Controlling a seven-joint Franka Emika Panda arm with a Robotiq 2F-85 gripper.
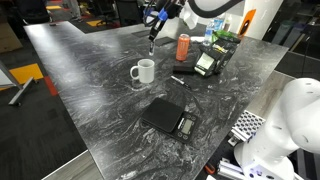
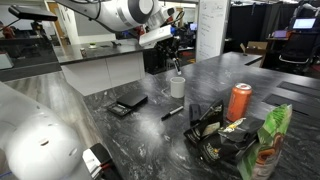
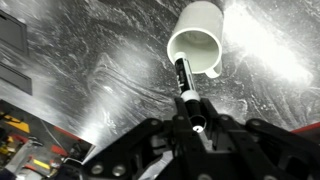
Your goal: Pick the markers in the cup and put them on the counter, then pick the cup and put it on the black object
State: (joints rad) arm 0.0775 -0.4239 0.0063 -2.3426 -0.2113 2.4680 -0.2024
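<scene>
Wrist view: claw (image 3: 195,128) clenched on marker (image 3: 184,85), held upright, long axis pointing down at cup (image 3: 197,35) directly below. Tip appears clear of rim. Cup upright on worktop (image 3: 90,60), apparently empty. Second marker (image 1: 180,81) flat on worktop, near cup. Judged next: shift sideways off cup, lower, lay flat.

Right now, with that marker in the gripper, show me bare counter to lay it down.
Bare counter stretches beyond the cup, away from the can; a smaller patch lies between cup and black slab. Crowded by the can, laid marker and black-green snack bags.
</scene>
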